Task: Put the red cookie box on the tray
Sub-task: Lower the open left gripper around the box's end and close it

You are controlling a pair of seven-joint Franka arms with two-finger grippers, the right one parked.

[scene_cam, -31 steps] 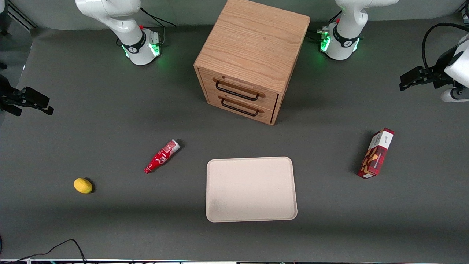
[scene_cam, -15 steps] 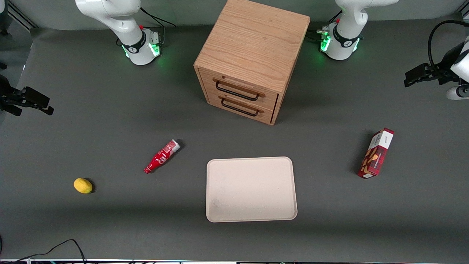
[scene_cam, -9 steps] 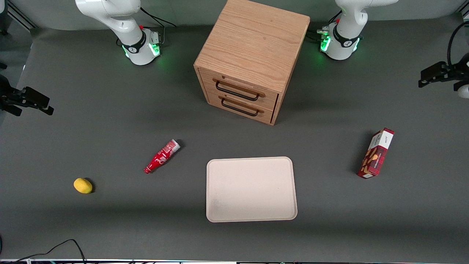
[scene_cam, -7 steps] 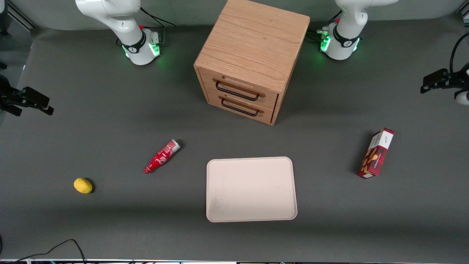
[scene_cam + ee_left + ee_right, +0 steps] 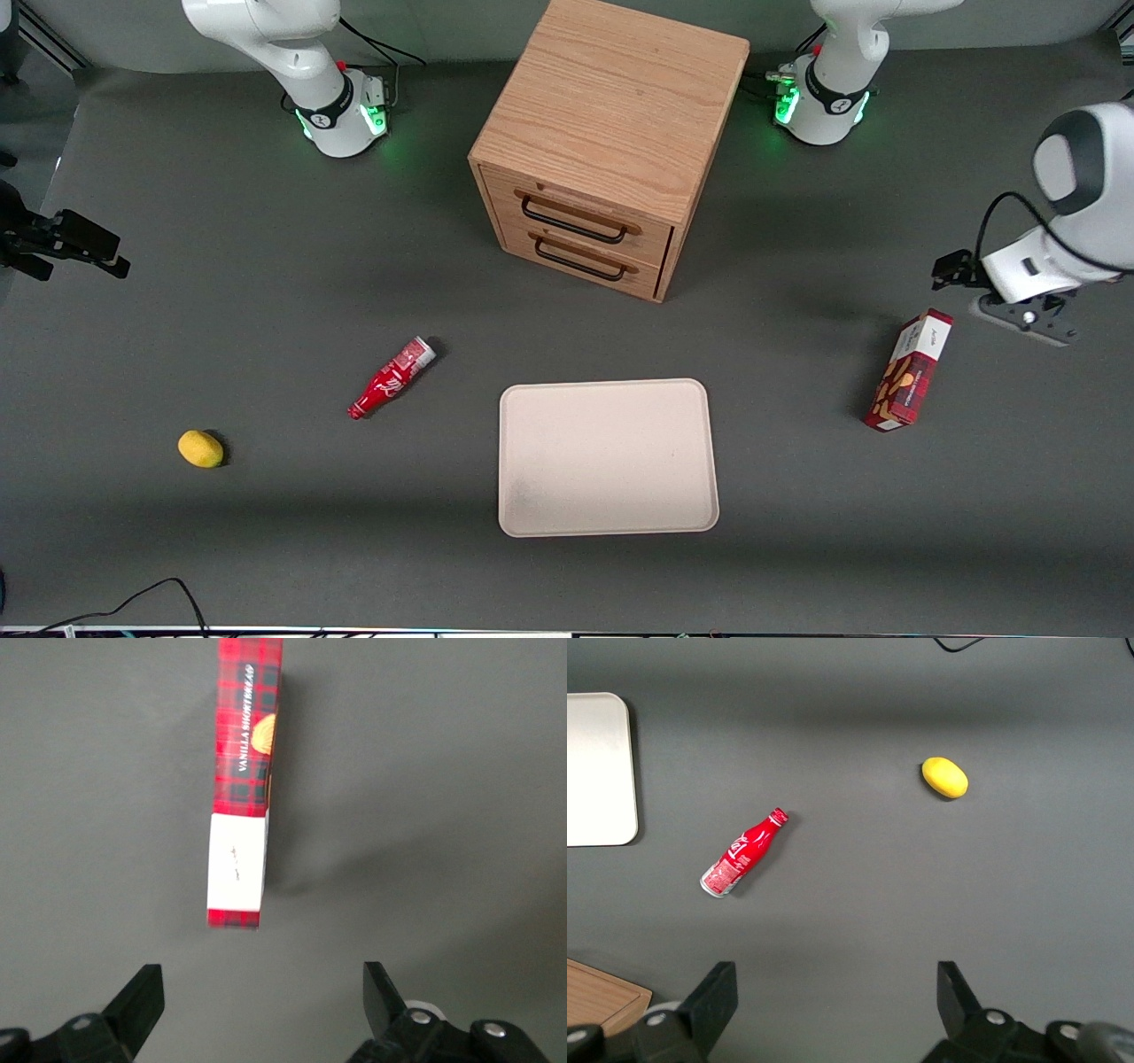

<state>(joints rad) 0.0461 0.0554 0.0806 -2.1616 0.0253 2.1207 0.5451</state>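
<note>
Grey tabletop (image 5: pixel 266 292) is seen carrying the tray (image 5: pixel 608 457), with the cookie box (image 5: pixel 910 370) lying toward the working arm's end, well apart from it. The gripper (image 5: pixel 262 1003) is held spread wide above the box's white end, touching nothing.

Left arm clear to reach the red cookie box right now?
Probably yes: the tool hangs open above the table near the red cookie box, which stands alone on the mat, nothing between them.

Even, diffuse overhead light; soft shadows on the counter (image 5: pixel 266 292), sharp focus, slight motion blur on left arm (image 5: pixel 1067 168).
</note>
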